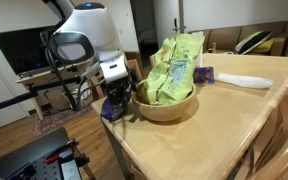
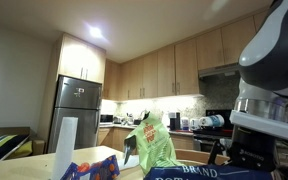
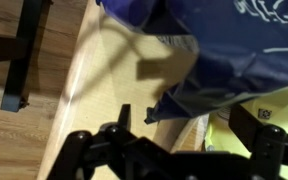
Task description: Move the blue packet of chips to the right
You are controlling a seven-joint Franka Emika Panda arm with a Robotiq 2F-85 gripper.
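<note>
Spot just beside wooden bowl: hovering over blue packet of chips with gripper released, jaws gaping wide.

A home kitchen, shown by wooden wall cabinets, a stainless-steel fridge and a range hood.

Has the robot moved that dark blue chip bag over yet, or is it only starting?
Done: nothing yet. The blue packet of chips sits beside the wooden bowl, near the table's edge. In hand: the robot's hand is open and close above the packet, not gripping it. Left: close on the packet, carry it to the right, let go.
</note>
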